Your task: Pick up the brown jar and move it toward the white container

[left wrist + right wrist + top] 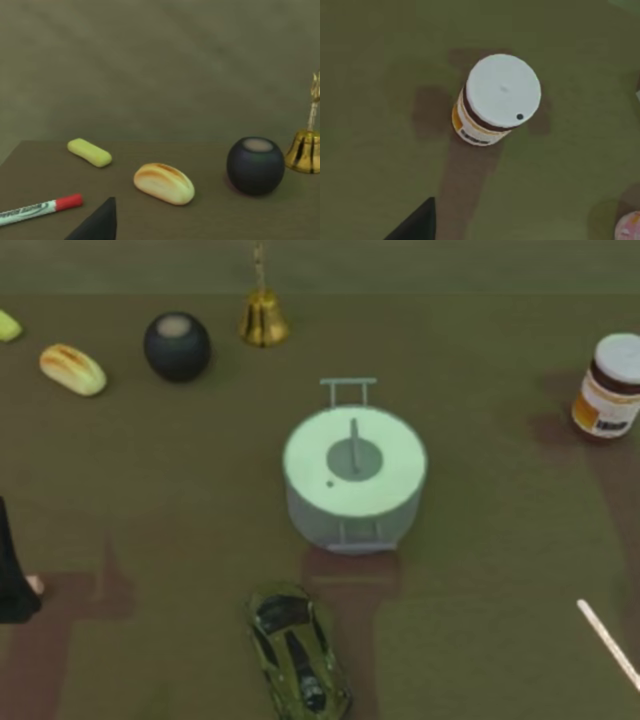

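The brown jar stands upright at the far right of the table, with a white lid and an orange-and-white label. In the right wrist view the jar is seen from above, and nothing touches it. Of my right gripper only one dark fingertip shows, short of the jar and apart from it, with nothing beside it. The white container, a large pale cylinder with wire handles, stands in the middle of the table. My left arm is parked at the left edge, and one fingertip shows in its wrist view.
A dark ball, a gold bell and a bread roll lie at the back left. A green toy car sits in front of the container. A thin white stick lies at the front right. A red-capped marker lies near my left gripper.
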